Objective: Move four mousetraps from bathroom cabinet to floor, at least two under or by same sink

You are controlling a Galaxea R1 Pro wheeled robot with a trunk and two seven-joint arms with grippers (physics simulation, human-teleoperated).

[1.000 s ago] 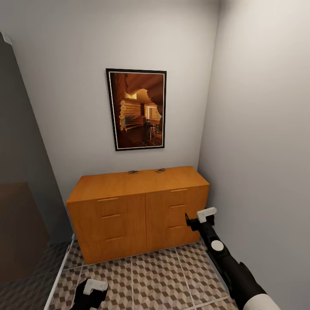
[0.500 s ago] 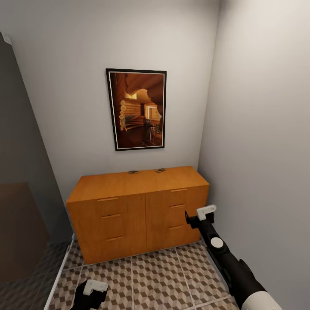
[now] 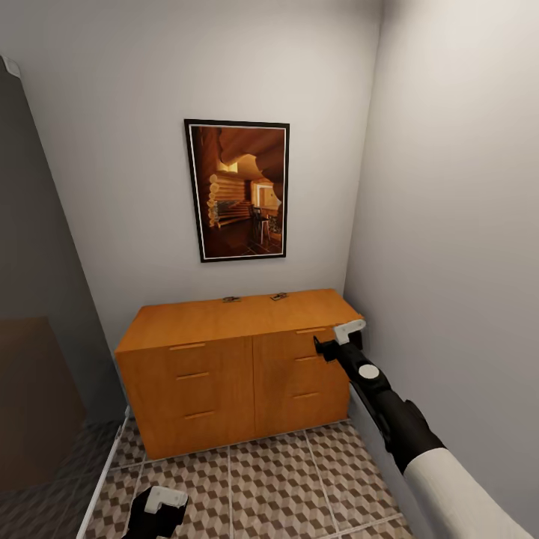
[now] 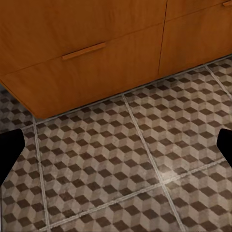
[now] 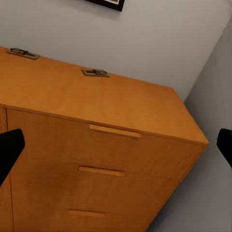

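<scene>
Our right end effector (image 3: pixel 335 338) sits at the right centre of the head frame, level with the top right drawer of the cabinet (image 3: pixel 224 374), its fingers spread wide and holding nothing; in the right wrist view the dark fingertips stand at the two side edges with the cabinet top between them. Our left end effector (image 3: pixel 157 509) hangs low at the bottom left over the bathroom floor (image 3: pixel 284 479), also spread apart and empty.

Two mousetraps rest on the cabinet top near its back edge by the wall: one (image 3: pixel 231 299) at centre, another (image 3: pixel 279 296) just to its right. We cannot see the other two.

We judge this to be the reach toward the first pickup. Next we need to lift the right end effector above the top and carry it back over the nearer trap (image 5: pixel 95 72), then descend squarely, since the boards are thin and flat.
</scene>
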